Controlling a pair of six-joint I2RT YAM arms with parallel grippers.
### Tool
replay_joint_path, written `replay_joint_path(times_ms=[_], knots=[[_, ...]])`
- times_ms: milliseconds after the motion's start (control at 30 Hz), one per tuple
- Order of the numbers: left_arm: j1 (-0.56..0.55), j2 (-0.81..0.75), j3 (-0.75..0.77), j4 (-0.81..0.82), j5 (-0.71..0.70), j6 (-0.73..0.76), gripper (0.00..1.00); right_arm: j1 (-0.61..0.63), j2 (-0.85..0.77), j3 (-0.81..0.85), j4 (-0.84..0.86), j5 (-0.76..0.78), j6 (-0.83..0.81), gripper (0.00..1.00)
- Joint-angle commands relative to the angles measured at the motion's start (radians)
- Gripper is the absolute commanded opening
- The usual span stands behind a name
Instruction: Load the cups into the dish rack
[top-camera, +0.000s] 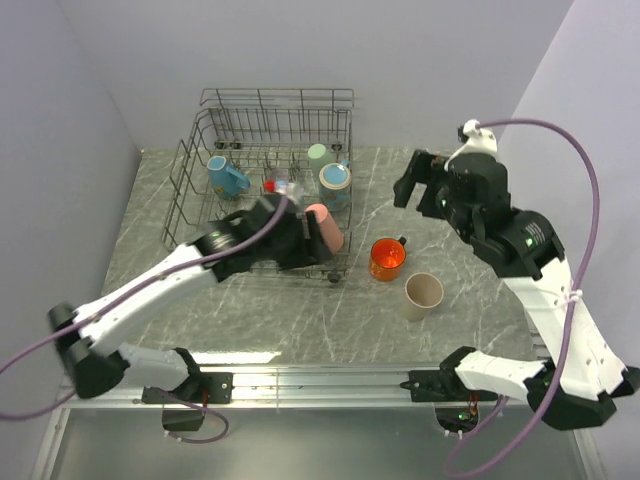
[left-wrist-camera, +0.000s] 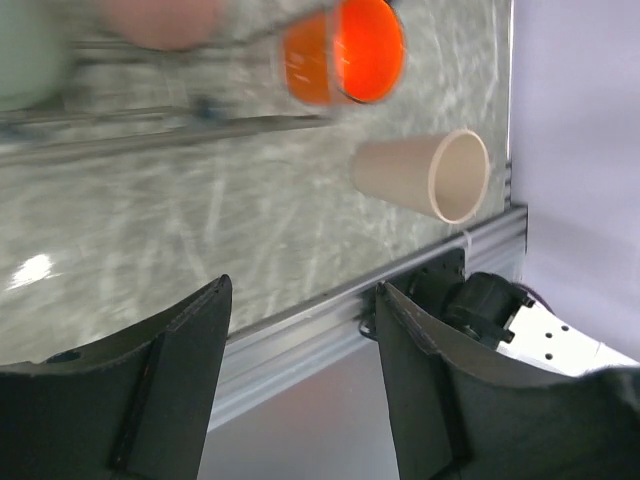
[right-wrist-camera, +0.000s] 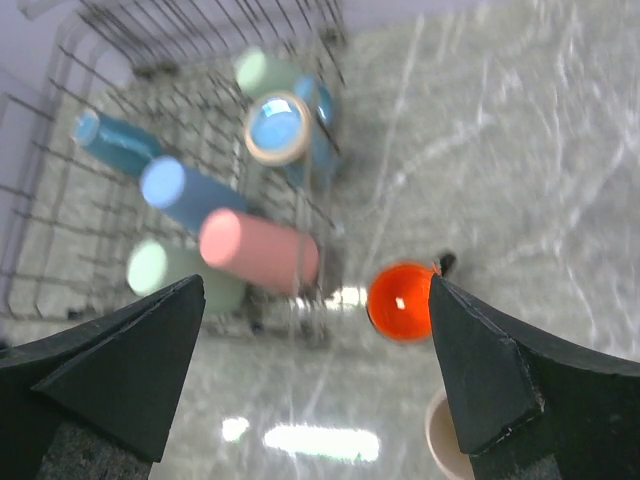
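Cups not yet loaded are an orange mug (top-camera: 386, 259) and a beige cup (top-camera: 423, 295), seemingly upright on the bench (top-camera: 300, 320) just right of the rack (top-camera: 188, 190), which holds a pink cup (top-camera: 325, 228) and others. Right gripper (right-wrist-camera: 315, 288) hangs above the mug, jaws spread and empty; left gripper (left-wrist-camera: 303, 290), over the rack's near corner, is spread and empty too. I'd lower the right one over the mug's wall, away from its handle, without nudging the beige cup.

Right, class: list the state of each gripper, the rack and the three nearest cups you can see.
left gripper: open, empty
right gripper: open, empty
dish rack: partly loaded
pink cup: in the rack, upside down
orange mug: upright, outside the rack
beige cup: upright, outside the rack
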Motion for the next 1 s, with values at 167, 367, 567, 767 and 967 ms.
replay_joint_path(times_ms=[167,367,567,767,967], knots=[[-0.153,0.312,0.272,0.089,-0.040,-0.031,0.63,-0.014,-0.204,-0.178,-0.098,0.013,0.075,1.00],[-0.184,0.523,0.472,0.008,-0.057,-0.077,0.61,-0.016,-0.292,-0.208,-0.185,0.048,0.115,1.00],[-0.198,0.721,0.647,-0.127,-0.080,-0.120,0.58,-0.016,-0.341,-0.168,-0.262,0.107,0.138,1.00],[-0.210,0.849,0.733,-0.207,-0.138,-0.165,0.57,-0.016,-0.374,-0.137,-0.297,0.102,0.089,1.00],[-0.210,0.899,0.738,-0.221,-0.175,-0.197,0.56,-0.016,-0.399,-0.160,-0.296,0.059,0.042,1.00]])
